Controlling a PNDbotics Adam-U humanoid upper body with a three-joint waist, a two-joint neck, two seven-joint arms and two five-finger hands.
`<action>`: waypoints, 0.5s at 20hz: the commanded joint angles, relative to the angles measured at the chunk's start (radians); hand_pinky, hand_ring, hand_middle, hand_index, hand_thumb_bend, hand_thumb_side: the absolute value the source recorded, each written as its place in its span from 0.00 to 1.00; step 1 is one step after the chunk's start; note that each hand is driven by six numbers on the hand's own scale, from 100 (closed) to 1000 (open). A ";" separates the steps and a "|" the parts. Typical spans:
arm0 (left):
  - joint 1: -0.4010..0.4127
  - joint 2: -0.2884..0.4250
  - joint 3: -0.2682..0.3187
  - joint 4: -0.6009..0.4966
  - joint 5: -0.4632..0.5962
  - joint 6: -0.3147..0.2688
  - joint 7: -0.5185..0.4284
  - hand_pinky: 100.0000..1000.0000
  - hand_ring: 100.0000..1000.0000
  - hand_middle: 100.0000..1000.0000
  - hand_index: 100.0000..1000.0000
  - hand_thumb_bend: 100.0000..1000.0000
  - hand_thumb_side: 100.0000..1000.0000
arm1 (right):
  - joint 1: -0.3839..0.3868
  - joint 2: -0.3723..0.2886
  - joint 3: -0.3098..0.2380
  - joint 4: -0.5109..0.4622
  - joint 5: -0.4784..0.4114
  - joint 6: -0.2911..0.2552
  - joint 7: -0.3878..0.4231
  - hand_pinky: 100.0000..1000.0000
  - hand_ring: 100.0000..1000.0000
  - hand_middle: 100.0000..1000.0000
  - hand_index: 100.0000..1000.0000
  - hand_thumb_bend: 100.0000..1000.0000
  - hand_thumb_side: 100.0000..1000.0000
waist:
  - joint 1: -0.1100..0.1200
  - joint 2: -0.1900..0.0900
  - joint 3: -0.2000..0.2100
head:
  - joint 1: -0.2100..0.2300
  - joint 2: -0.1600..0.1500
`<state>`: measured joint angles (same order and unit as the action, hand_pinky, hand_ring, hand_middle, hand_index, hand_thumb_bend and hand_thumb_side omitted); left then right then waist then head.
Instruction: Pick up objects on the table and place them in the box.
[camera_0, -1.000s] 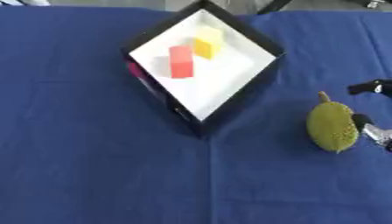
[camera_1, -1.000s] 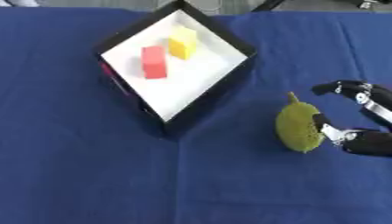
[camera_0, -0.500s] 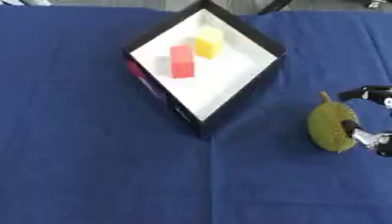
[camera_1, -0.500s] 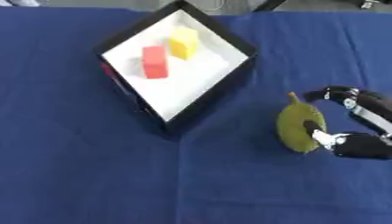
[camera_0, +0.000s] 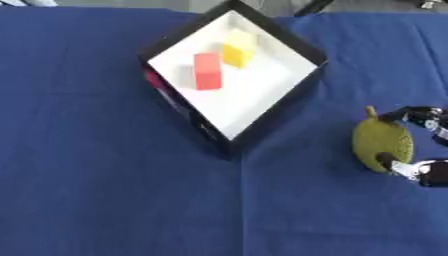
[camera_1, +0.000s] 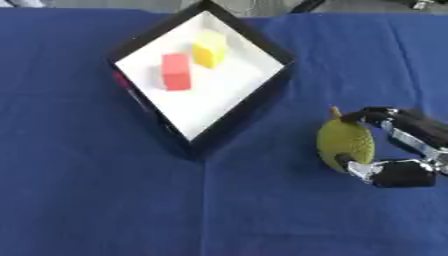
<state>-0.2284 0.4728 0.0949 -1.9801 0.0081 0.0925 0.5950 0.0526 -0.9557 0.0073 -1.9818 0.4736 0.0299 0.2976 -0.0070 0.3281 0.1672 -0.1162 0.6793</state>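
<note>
- A table covered with a dark blue cloth (camera_0: 105, 190) is seen from above.
- A black-walled square box with a white floor (camera_1: 254, 45) is set cornerwise on the far middle of the cloth.
- Inside the box, a red rectangular block (camera_1: 176, 71) and a yellow rectangular block (camera_1: 209, 48) are laid side by side, the yellow one nearer the far corner.
- An olive-green, bumpy, oval fruit with a short stem (camera_1: 345, 142), resembling a durian, is found on the cloth to the right of the box, clear of its wall.
- The robot's black and silver right hand (camera_1: 404, 150) is brought in from the right edge and is being lowered open around the fruit: one finger is hooked over the stem end, and the thumb is over the near end.
- The fruit appears to rest on the cloth between the open fingers.
- The left hand is shown in neither view.
</note>
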 joint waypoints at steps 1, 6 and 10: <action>-0.006 0.010 0.005 -0.020 -0.003 -0.005 0.005 0.73 0.76 0.76 0.88 0.24 0.68 | -0.006 -0.039 -0.002 -0.018 0.050 0.001 0.014 0.96 0.93 0.81 0.91 0.27 0.63 | -0.006 0.002 0.001 | -0.002 -0.015; -0.007 0.008 0.004 -0.020 -0.002 -0.007 0.007 0.73 0.76 0.75 0.88 0.24 0.68 | -0.008 -0.043 0.007 -0.018 0.112 -0.010 0.050 0.96 0.94 0.82 0.92 0.37 0.52 | -0.005 0.004 0.003 | -0.007 -0.018; -0.009 0.005 0.002 -0.020 0.000 -0.008 0.009 0.73 0.76 0.75 0.88 0.24 0.68 | -0.022 -0.043 0.010 -0.018 0.141 0.001 0.049 0.93 0.91 0.80 0.91 0.39 0.30 | -0.004 0.005 0.006 | -0.019 -0.020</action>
<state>-0.2285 0.4646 0.0949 -1.9802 0.0081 0.0874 0.6003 0.0346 -0.9644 0.0198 -1.9820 0.6004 0.0276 0.3441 -0.0070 0.3340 0.1726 -0.1296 0.6730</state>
